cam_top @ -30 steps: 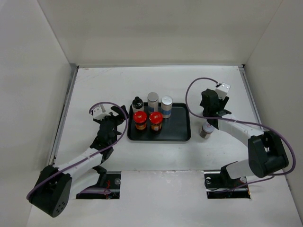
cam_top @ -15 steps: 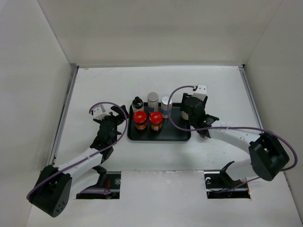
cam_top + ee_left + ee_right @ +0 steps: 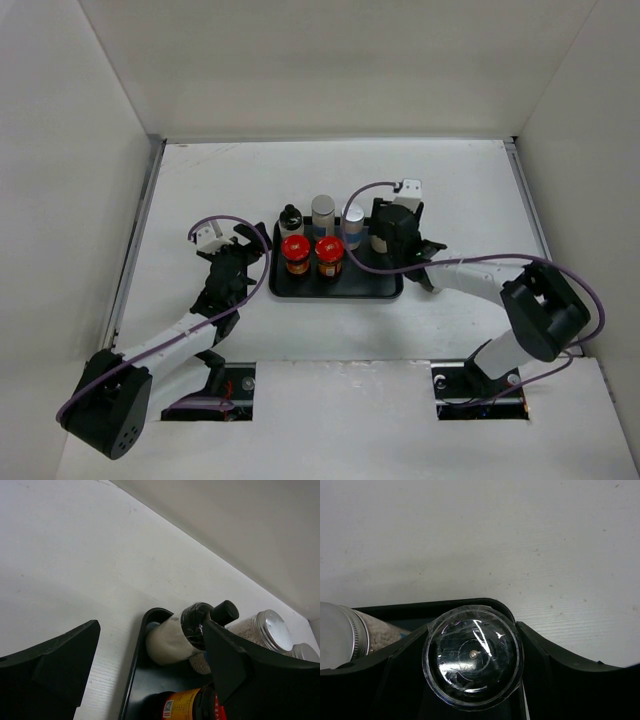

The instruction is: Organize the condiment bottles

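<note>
A black tray (image 3: 372, 283) holds two dark jars with red lids (image 3: 296, 252) (image 3: 329, 254) in front. Behind them stand a black-capped bottle (image 3: 290, 219) and two white shakers with silver lids (image 3: 323, 211) (image 3: 353, 222). My right gripper (image 3: 386, 238) is shut on a small bottle with a clear round lid (image 3: 472, 657), at the tray's back right corner (image 3: 492, 603), beside a shaker (image 3: 347, 635). My left gripper (image 3: 246, 246) is open and empty just left of the tray. Its view shows the black-capped bottle (image 3: 187, 632), a shaker (image 3: 262, 630) and a jar (image 3: 192, 705).
White walls close in the table on the left, back and right. The right arm's purple cable (image 3: 350, 215) loops over the tray's back right. The left gripper's fingers (image 3: 50, 672) hang just left of the tray's left rim (image 3: 136, 660).
My right gripper has carried the small bottle leftwards from the table right of the tray to the tray's back right corner. The left arm has not moved.
</note>
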Robot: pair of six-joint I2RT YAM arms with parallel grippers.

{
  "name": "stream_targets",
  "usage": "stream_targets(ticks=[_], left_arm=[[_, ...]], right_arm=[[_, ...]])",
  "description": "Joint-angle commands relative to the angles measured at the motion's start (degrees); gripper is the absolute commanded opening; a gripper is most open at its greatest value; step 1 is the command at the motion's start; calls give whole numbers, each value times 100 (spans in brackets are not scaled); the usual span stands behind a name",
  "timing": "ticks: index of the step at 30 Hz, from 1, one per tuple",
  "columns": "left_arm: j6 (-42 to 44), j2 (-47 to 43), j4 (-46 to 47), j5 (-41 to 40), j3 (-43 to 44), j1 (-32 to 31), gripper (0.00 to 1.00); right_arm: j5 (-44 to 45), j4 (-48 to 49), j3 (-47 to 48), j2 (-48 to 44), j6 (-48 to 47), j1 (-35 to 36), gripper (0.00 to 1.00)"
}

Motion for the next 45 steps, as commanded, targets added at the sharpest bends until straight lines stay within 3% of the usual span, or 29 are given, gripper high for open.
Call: stream_targets(ticks=[1, 4, 8, 15, 17, 20, 24, 31, 33, 45], left_arm=[[-60, 21, 295, 52, -21, 18, 83], [-60, 13, 295, 52, -4, -35, 83], [-69, 83, 321, 52, 5, 0, 84], [-69, -110, 277, 52, -47, 27, 83], [-51, -241, 260, 17, -56, -26, 83], [-60, -268, 268, -1, -74, 26, 83], [-69, -198, 277, 52, -56, -26, 83], [-78, -154, 303, 61, -56, -26, 83], [-78, -137, 312, 43, -56, -18, 83], [-86, -128, 259, 69, -47, 18, 84]], right_arm=[[-5, 449, 215, 41, 43, 122, 72], [100, 353, 188, -125, 43, 192, 88], [355, -50, 170, -635, 34, 228, 94], [873, -797, -452, -2066, 174, 228, 93], [1268, -1358, -751, -2576, 367, 228, 87], [1577, -2588, -1007, -3087, 867, 26, 91], [1096, -3672, -1279, -3351, 1658, -238, 100], [84, -3717, -1666, -3326, 2345, -344, 100], [13, -3603, -1728, -3282, 2372, -343, 96], [406, -3172, -1588, -3061, 1854, -572, 49]])
